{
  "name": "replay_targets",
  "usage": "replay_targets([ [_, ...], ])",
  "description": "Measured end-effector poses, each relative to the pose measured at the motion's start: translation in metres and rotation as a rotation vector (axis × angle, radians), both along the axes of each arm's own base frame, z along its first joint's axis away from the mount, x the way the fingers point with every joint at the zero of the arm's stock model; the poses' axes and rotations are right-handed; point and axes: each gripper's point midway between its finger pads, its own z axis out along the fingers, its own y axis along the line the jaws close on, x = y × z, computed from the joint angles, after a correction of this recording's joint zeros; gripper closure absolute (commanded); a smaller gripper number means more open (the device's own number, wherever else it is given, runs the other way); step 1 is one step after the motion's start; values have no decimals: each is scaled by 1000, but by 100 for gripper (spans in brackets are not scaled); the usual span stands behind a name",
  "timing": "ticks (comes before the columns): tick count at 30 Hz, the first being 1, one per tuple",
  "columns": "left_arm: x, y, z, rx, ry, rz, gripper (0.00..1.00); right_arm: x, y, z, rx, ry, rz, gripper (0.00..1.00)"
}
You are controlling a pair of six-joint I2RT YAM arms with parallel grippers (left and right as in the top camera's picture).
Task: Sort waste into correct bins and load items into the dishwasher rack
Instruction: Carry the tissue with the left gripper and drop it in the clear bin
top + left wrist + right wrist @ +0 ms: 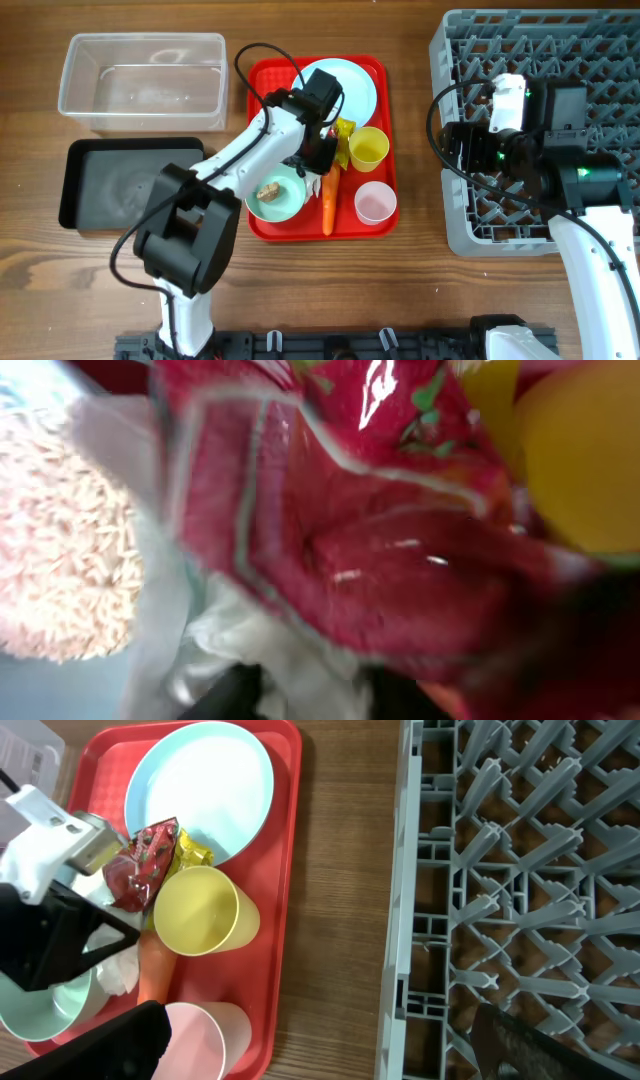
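Observation:
The red tray (262, 85) holds the pale blue plate (352, 85), yellow cup (368, 148), pink cup (374, 203), orange carrot (328, 205) and a blue-green bowl (282, 200) with the brown lump (268, 189). My left gripper (318, 150) is low over the wrappers. In the left wrist view its dark fingers (315, 695) flank the white tissue (270, 645), below a red wrapper (380, 530); rice (55, 560) lies at the left. My right gripper (330, 1050) is open and empty over the grey rack's (520, 870) left edge. The spoon is hidden.
The clear tub (140, 80) stands at the back left, with the black tray (125, 185) in front of it. The rack (600, 40) fills the right side. Bare wood lies between the red tray and the rack (345, 870).

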Motion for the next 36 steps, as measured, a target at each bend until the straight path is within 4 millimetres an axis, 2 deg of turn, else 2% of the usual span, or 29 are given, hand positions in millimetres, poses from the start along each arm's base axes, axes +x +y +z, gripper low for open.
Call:
replay_targets([
  [1,-1,1,-5,9,11,5,96,0,0,0,-1,0,0,1],
  [3,-1,2,-9,14,18,3,96,0,-1,0,-3,0,-2,1],
  [8,-2,0,-9,5,26,18,96,0,-1,0,-3,0,-3,1],
  [12,-10,3,-4,17,64,20,96,0,-1,0,-3,0,-3,1],
  [14,-6,1,22,4,46,25,96,0,-1,0,-3,0,-3,1],
  [17,14,-2,77,-62,-75,39,96,0,-1,0,-3,0,-3,1],
  [19,25,6,114,-95,-167,64,96,0,-1,0,-3,1,-3,1],
  [20,30,16,134,-101,-223,90,96,0,-1,0,-3,1,-3,1],
  [22,42,41,156,-88,-294,150,96,0,-1,0,-3,0,-3,1],
  [25,64,84,158,-43,-337,254,96,0,-1,0,-3,0,-3,1],
  [30,125,166,170,-39,-503,466,96,0,-1,0,-3,-1,-3,1],
  [32,144,201,175,-36,-570,543,96,0,-1,0,-3,0,-3,1],
  [33,150,210,177,-34,-592,563,94,0,-1,0,-3,0,-3,1],
  [34,157,222,177,-33,-614,587,80,0,-1,0,-3,0,-3,1],
  [35,164,232,176,-31,-633,606,57,0,-1,0,-3,0,-3,1],
  [36,170,240,171,-27,-641,622,20,0,-1,-1,-3,2,-3,1],
])
